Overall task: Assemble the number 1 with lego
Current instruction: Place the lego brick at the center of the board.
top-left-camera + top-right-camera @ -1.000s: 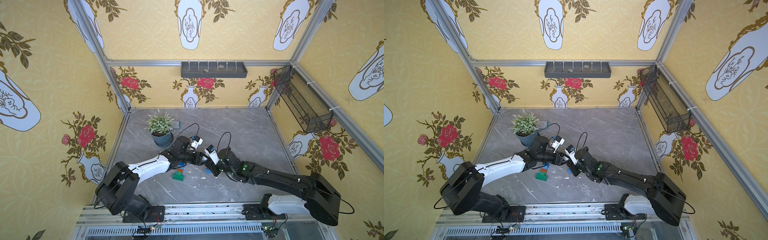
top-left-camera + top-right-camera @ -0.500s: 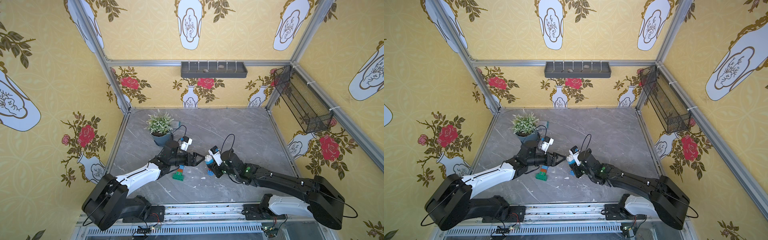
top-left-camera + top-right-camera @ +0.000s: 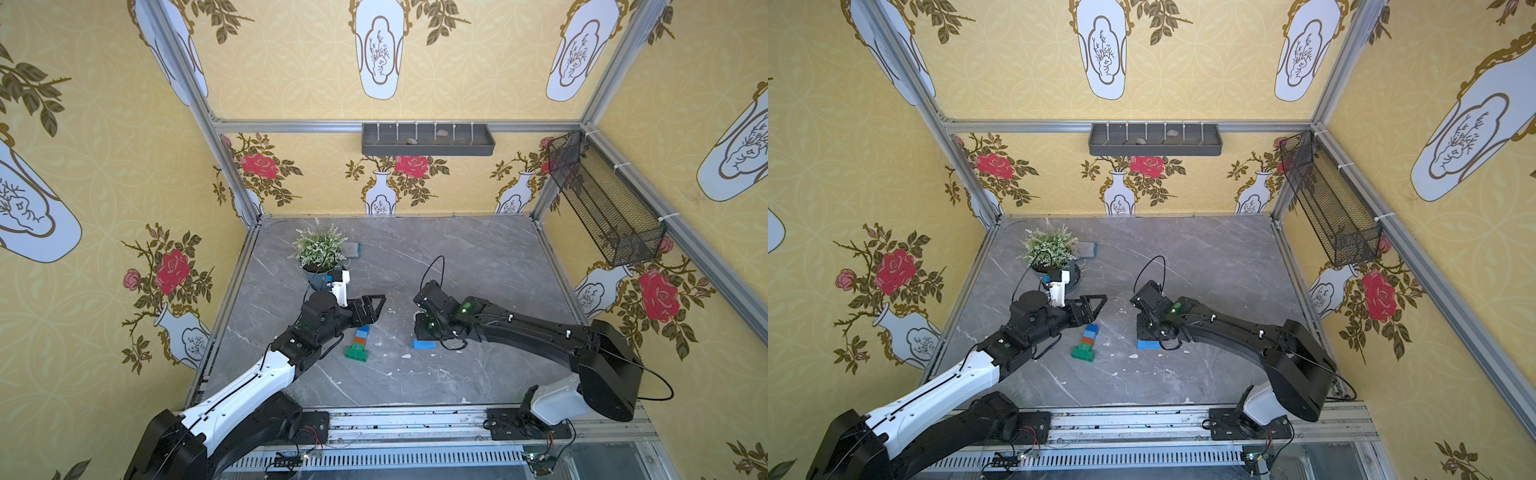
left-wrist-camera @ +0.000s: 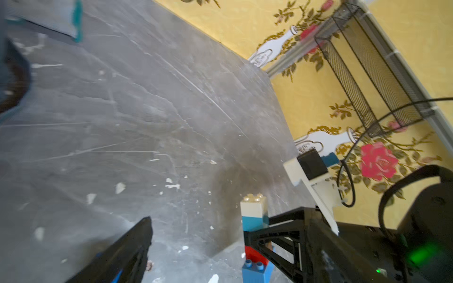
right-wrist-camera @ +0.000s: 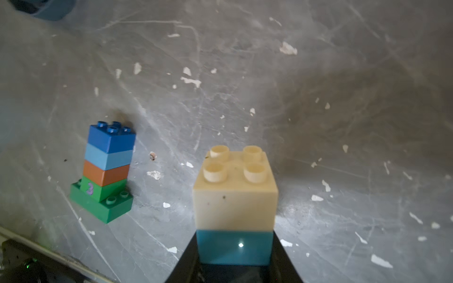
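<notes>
White studs crown the four-brick column [image 5: 235,196] that my right end effector [image 5: 234,247] clamps at its teal course, jaws narrow on either side. A red brick and the long blue base brick [image 3: 424,344] sit below the grip, and the base is still held above the worktop [image 3: 457,257]. Gripping at mid-height leaves the top studs free, presumably for a further join.

My left end effector [image 3: 368,309] hangs wide and holds nothing, just above and beside the second column [image 3: 357,343]: a long green foot, a green brick marked 3, then orange-brown, light blue and blue. It stands upright between my two end effectors, nearer the left and apart from both. The foot probably serves as the numeral's base.

Beyond the left end effector stand a potted plant [image 3: 320,249] and a grey pad [image 3: 351,249]; neither blocks the bare stretch between the columns.
</notes>
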Robot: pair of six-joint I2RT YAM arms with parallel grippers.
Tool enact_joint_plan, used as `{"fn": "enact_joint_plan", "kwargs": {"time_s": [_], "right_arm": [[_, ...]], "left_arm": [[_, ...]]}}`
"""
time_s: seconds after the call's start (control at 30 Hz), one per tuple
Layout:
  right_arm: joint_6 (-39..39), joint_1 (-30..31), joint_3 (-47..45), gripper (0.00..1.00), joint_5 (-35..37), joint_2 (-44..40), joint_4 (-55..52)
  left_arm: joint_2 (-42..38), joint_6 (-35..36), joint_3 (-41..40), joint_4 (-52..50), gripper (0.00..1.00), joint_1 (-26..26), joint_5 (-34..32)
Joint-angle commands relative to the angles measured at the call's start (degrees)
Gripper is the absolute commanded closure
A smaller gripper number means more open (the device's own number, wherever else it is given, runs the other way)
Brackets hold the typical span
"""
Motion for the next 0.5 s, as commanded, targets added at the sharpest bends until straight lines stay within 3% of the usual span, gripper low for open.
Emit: {"fn": "enact_joint_plan", "kwargs": {"time_s": [0.0, 0.17, 0.47], "right_arm": [[8.0, -0.2, 3.1, 1.00, 0.4, 2.8, -10.2], [10.5, -0.9, 6.6, 1.00, 1.4, 8.3, -14.6], [10.3, -1.1, 9.6, 0.89, 0.0, 15.3, -15.3]], "left_arm": [[-1.7, -1.3, -0.2, -7.1, 0.01, 0.2, -7.7], [-3.4, -2.2, -0.2, -10.3, 0.01, 0.4, -10.4], [-6.4, -3.7, -2.2, -12.2, 0.01, 0.4, -13.2]]}}
